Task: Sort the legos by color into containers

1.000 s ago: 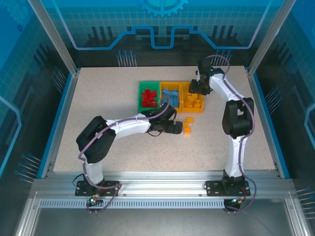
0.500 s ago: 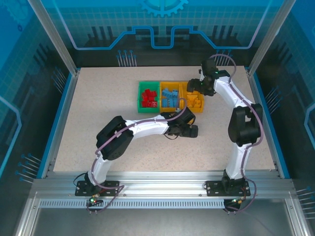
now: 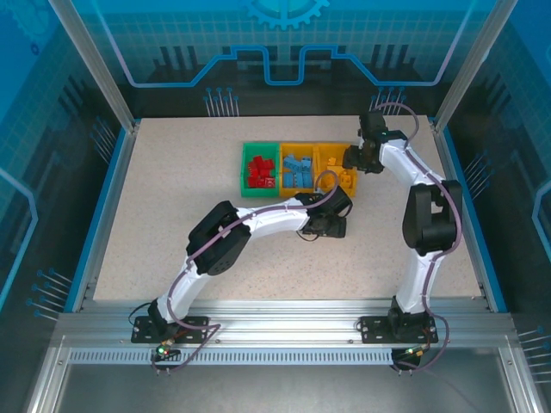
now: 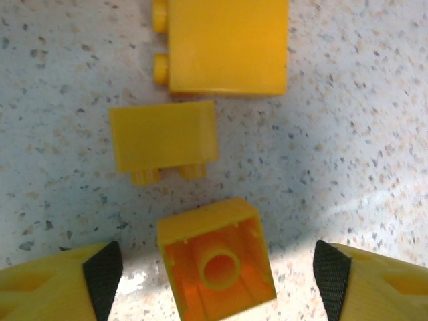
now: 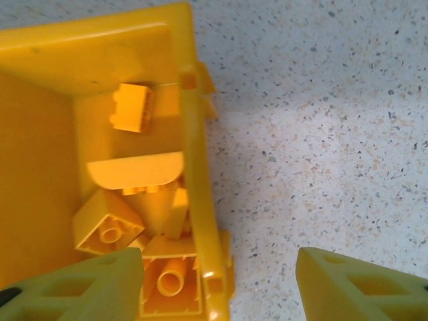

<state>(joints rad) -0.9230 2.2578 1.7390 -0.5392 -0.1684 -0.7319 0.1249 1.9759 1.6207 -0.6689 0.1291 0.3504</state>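
Yellow, upturned, one brick [image 4: 215, 247] lies on the counter [image 4: 354, 134] between the parted tips of our left pincer [image 4: 217, 277], newly slid over it; two sister bricks [image 4: 164, 140] lie beyond. Farther, our right pincer [image 5: 221, 281], apart and empty, has retreated to the yellow bin [image 5: 190, 120] wall; probably three remain.

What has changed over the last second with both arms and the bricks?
The left hand swept right along the table to the loose yellow bricks and now straddles the upturned one, jaws open, not gripping. The right hand shifted right from above the yellow end bin to its outer wall, holding nothing. Red bricks and blue bricks stayed put.
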